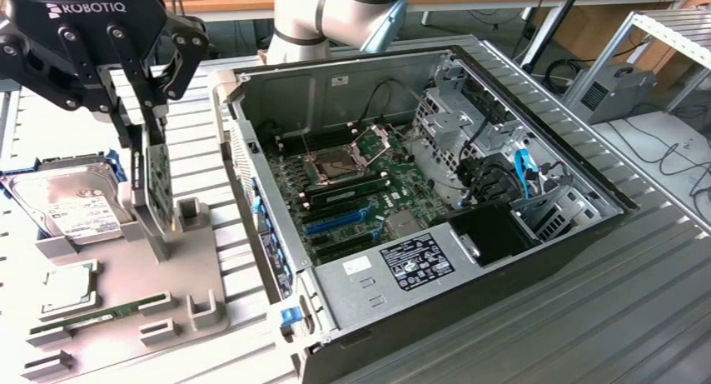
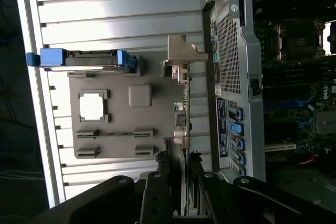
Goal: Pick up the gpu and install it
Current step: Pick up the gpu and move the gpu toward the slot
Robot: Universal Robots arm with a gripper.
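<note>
Noted a silver hard drive [image 1: 65, 202], a processor chip [image 1: 69, 286] and a green memory stick [image 1: 98, 314] resting at the grey holder tray [image 1: 206, 271], lower than the gripper [image 1: 148, 142] and to the exterior view's left of it. Found the gripper narrowed onto the top edge of the gpu [image 1: 160, 188], one finger against each flat side. Saw the gpu hanging on edge directly beneath the gripper, its foot in the air, well above the tray. Spotted, to the exterior view's right of the gripper, the open computer case [image 1: 534, 259] lying on the bench [image 1: 622, 317], motherboard [image 1: 367, 184] exposed.
</note>
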